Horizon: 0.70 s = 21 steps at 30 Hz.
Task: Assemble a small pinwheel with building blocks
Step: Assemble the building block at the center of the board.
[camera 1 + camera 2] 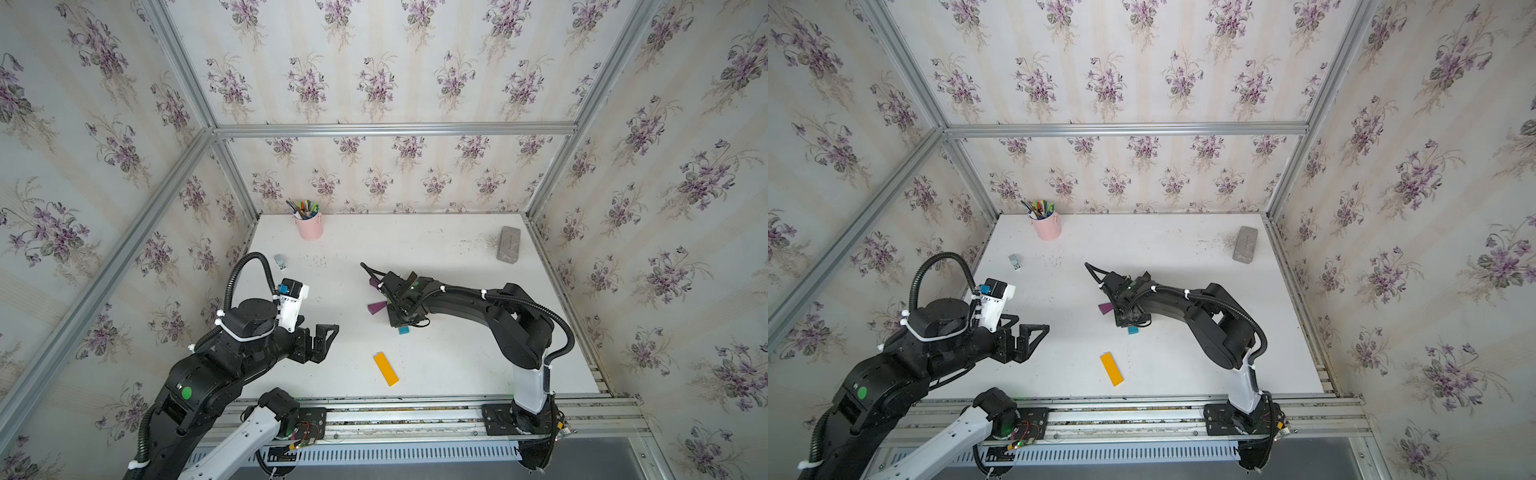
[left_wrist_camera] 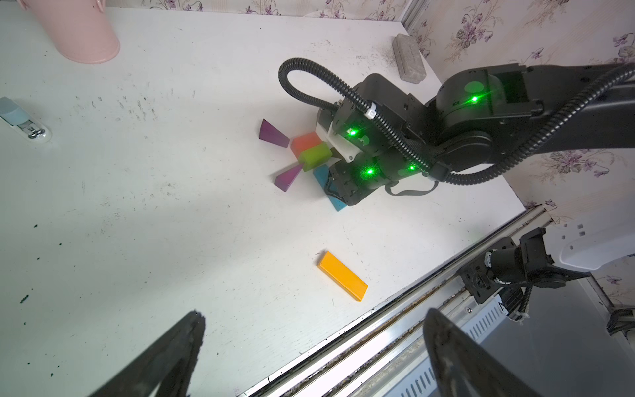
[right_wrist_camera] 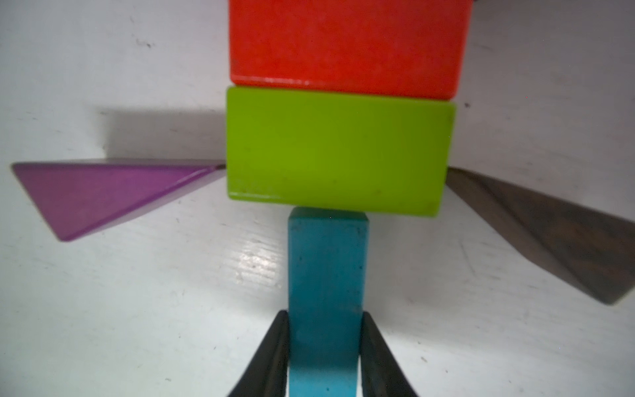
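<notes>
In the right wrist view my right gripper (image 3: 324,314) is shut on the blue bar (image 3: 326,275). The bar's far end touches the green brick (image 3: 338,151), which lies against the red brick (image 3: 347,44). A purple wedge (image 3: 96,196) and a dark-brown wedge (image 3: 549,233) fan out from either side of the green brick. A second purple wedge (image 2: 273,134) lies beside the red brick. The yellow bar (image 1: 386,368) lies alone near the table's front edge. My left gripper (image 1: 324,343) hovers open and empty to the left of the yellow bar.
A pink pen cup (image 1: 308,226) stands at the back left. A grey rough brick (image 1: 508,244) lies at the back right. A small grey-blue object (image 1: 280,260) lies near the left wall. An aluminium rail (image 1: 415,409) runs along the front.
</notes>
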{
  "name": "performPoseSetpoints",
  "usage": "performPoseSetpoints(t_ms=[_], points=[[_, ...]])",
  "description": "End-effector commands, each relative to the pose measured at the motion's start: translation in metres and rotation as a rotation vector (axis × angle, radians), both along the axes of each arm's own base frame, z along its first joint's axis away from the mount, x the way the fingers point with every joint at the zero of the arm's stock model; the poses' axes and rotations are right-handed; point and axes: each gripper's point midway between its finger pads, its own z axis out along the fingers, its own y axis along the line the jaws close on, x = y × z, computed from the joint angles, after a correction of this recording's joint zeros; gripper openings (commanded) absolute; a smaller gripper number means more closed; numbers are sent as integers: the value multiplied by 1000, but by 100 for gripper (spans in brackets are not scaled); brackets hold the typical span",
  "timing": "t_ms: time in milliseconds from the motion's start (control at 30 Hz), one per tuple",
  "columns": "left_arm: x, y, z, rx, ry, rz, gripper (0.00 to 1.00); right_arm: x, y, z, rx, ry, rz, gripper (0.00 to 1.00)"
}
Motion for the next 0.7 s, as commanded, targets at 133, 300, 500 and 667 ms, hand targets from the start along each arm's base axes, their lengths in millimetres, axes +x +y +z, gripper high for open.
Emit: performPoseSetpoints(t_ms=[133, 300, 500, 667], points=[[2, -1, 5, -10, -15, 1, 100, 0, -5, -2, -25, 5, -12, 33], [1, -1, 5, -13, -16, -2, 100, 2, -4, 0, -24, -6, -14, 38], [1, -3, 6, -15, -18, -11, 100, 4, -5, 0, -32, -11, -14, 42], [0, -2, 6, -14, -21, -12, 100, 4, -4, 2, -27, -13, -16, 43]])
